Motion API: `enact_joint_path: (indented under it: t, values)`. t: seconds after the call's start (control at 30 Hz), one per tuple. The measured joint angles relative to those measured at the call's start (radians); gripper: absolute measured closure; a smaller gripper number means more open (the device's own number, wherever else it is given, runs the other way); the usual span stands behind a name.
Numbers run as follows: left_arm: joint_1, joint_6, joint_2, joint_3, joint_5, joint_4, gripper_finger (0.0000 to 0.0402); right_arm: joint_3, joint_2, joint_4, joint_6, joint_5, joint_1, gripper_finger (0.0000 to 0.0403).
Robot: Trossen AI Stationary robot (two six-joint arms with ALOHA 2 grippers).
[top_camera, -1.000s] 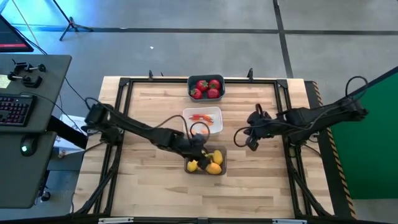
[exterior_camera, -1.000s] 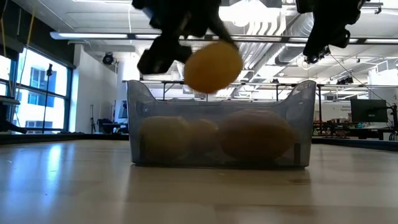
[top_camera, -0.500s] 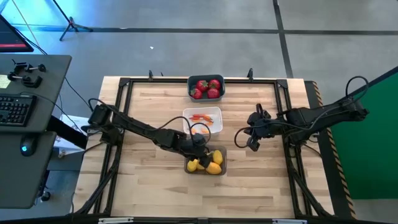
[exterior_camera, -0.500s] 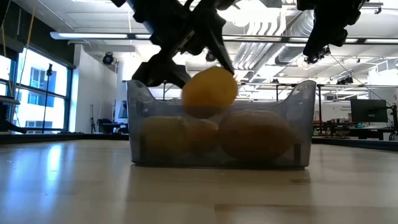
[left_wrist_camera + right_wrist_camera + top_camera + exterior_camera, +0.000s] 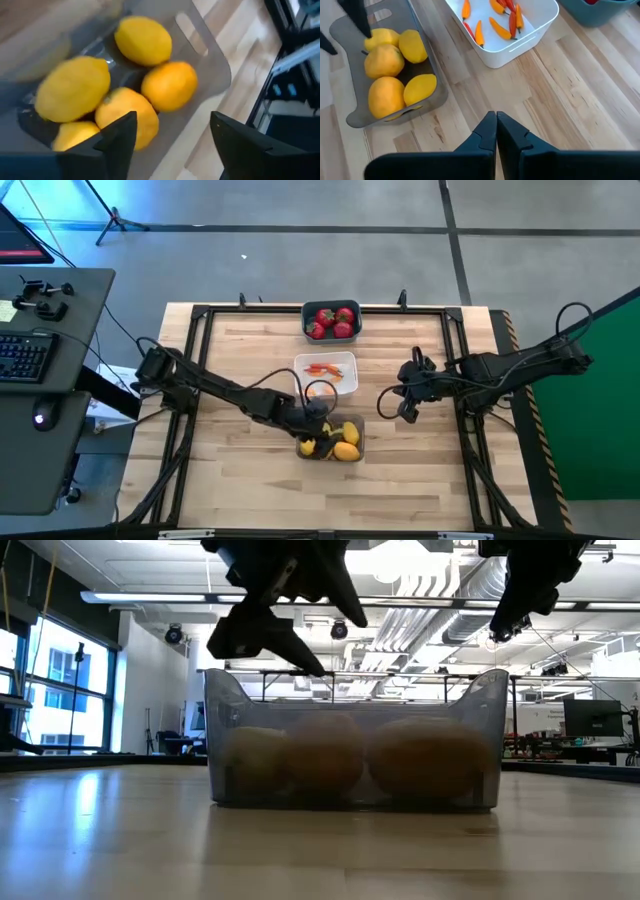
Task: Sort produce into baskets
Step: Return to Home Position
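Well, the left end effector (image 5: 173,117) hung just above the translucent grey bin (image 5: 202,55), its fingers spread wide and holding nothing, with the lemons (image 5: 144,39) lying loose in the bin right beneath it. The chili peppers (image 5: 322,368) sat in the white bin (image 5: 349,362) next along the surface (image 5: 230,340), the strawberries (image 5: 333,321) in the blue-grey bin (image 5: 304,318) beyond. The right end effector (image 5: 404,408), pinched shut and empty, hovered off beside the bins.

From above, the left gripper (image 5: 320,426) is covering part of the grey bin (image 5: 360,438) and its lemons (image 5: 345,450) from you. In the low view you're seeing them only as blurs through the wall. The blue bin (image 5: 605,12) is running off the right wrist view's edge.
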Motion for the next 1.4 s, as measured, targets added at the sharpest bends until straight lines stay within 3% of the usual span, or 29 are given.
enact_joint_path:
  t: [0.17,0.37,0.5,0.77,1.03,1.33,1.4]
  values:
    - [-0.013,0.050,0.032,-0.001,-0.002,0.033,0.0232,0.000,0.000,0.006,-0.011,0.004,0.000,0.0402]
    - [0.008,0.210,0.057,-0.002,-0.016,0.053,0.0329,0.000,0.001,0.013,-0.041,0.005,0.001,0.0403]
    - [0.039,0.349,0.047,-0.001,-0.024,0.154,0.0391,-0.001,0.001,0.052,-0.114,0.025,0.001,0.0403]
    - [0.108,0.553,0.020,-0.001,0.033,0.384,0.0401,-0.117,-0.030,0.404,-0.290,-0.002,-0.013,0.0403]
    - [0.171,0.698,0.016,-0.002,0.136,0.506,0.0401,-0.337,-0.097,0.811,-0.340,-0.198,-0.136,0.0403]
    - [0.252,0.809,0.015,-0.006,0.218,0.579,0.0401,-0.420,-0.162,0.879,-0.420,-0.273,-0.251,0.0403]
    - [0.266,0.812,0.015,-0.050,0.221,0.680,0.0401,-0.436,-0.174,0.903,-0.438,-0.281,-0.269,0.0403]
